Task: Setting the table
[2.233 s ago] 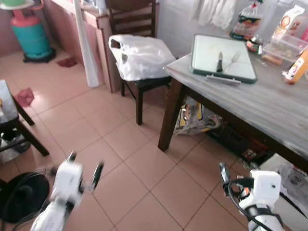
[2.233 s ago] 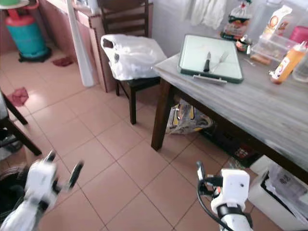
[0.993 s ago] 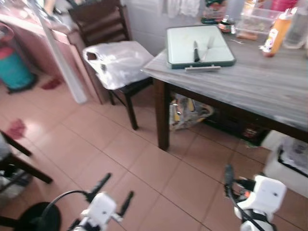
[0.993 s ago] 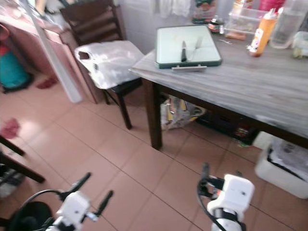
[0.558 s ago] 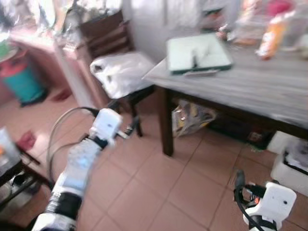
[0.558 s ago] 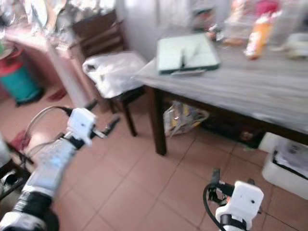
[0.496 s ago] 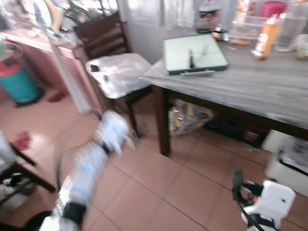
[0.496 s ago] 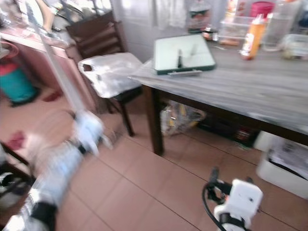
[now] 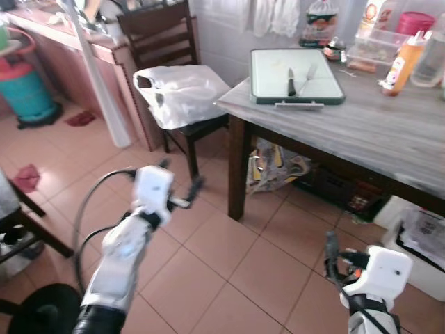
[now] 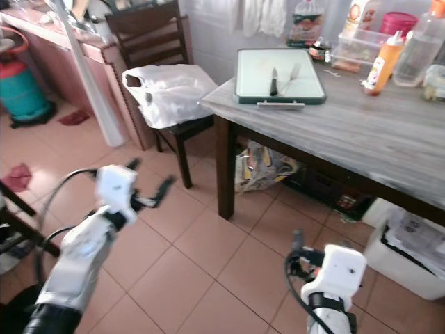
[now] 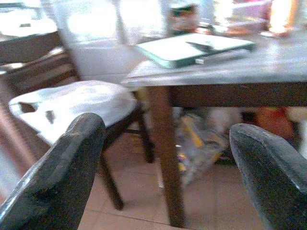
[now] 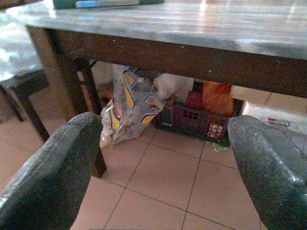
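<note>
left gripper (image 9: 179, 189) raised w/ jaws wide, empty; right gripper (image 10: 297, 254) low, wide too. approach grey wooden table (image 9: 389, 132) squarely toward green-rimmed tray (image 9: 297, 67).

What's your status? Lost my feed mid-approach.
Left hand raised, open, empty, short of the table. Right hand low, open, empty. Knife and fork on green tray. Chair with plastic bag beside table corner.

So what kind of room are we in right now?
Most likely a home kitchen or dining area: a wooden table holding a green tray with a knife and fork and a sauce bottle, and a gas cylinder on the floor.
</note>
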You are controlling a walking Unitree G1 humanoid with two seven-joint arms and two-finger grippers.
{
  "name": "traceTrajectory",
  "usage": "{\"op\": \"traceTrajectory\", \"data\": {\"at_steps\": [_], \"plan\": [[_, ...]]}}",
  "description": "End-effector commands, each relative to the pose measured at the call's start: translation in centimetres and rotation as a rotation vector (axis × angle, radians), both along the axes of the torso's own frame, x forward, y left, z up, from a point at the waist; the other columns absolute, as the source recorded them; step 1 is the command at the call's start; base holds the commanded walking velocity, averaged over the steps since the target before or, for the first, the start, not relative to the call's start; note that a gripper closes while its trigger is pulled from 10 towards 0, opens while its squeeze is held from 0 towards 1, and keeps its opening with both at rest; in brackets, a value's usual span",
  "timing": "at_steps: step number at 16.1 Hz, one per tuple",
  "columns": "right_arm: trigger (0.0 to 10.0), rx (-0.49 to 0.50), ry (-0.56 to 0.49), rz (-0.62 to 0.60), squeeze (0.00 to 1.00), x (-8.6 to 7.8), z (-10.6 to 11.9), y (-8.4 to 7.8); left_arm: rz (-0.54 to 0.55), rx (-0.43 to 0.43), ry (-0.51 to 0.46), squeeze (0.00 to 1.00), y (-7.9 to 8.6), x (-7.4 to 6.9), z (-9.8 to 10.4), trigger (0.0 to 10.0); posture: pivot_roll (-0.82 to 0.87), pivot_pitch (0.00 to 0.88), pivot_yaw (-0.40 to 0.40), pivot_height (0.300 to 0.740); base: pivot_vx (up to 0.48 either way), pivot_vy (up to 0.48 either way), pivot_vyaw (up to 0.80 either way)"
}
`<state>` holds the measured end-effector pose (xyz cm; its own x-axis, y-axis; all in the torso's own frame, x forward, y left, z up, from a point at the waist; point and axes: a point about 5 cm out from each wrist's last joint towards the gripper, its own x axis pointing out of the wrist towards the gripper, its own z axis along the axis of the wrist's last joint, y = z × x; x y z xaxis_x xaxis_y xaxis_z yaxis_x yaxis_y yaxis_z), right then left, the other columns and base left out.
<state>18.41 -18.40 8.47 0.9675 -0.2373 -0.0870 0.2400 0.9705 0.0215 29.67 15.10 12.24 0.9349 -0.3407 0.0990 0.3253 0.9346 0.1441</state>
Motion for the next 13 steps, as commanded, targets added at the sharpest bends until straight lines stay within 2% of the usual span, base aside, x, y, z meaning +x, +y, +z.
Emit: {"op": "traceTrajectory", "data": {"at_steps": [1, 3, 6, 9, 11, 13], "plan": [[10.0, -0.016, -0.021, 0.026, 0.00, 0.1, 0.8, 0.2, 0.050, 0.009, -0.033, 0.00, 1.0, -0.2, 0.8, 10.0, 0.05, 0.072, 0.007, 0.740, 0.000, 0.000, 0.00], [10.0, -0.016, -0.029, 0.060, 0.00, 0.4, 1.4, 0.0, 0.118, -0.001, -0.018, 0.00, 1.6, -1.2, 0.5, 10.0, 0.06, 0.083, -0.014, 0.740, 0.000, 0.000, 0.00], [10.0, -0.033, -0.067, 0.098, 0.00, 1.3, 2.7, 0.2, 0.236, 0.009, -0.003, 0.00, 2.2, -0.5, 0.1, 10.0, 0.07, 0.079, -0.022, 0.740, 0.000, 0.000, 0.00], [10.0, -0.025, -0.074, 0.105, 0.00, 1.7, 3.0, 0.4, 0.243, 0.051, 0.024, 0.00, 3.1, -1.0, -0.2, 10.0, 0.08, 0.088, -0.028, 0.740, 0.000, 0.000, 0.00], [10.0, -0.028, -0.061, 0.111, 0.00, 1.7, 2.8, 0.3, 0.250, 0.064, 0.055, 0.00, 3.1, -1.2, -1.2, 10.0, 0.09, 0.086, -0.034, 0.740, 0.000, 0.000, 0.00], [10.0, -0.042, -0.051, 0.122, 0.00, 1.8, 2.8, 0.3, 0.241, 0.060, 0.060, 0.00, 2.4, -1.2, -1.4, 10.0, 0.09, 0.081, -0.047, 0.740, 0.000, 0.000, 0.80]]}}
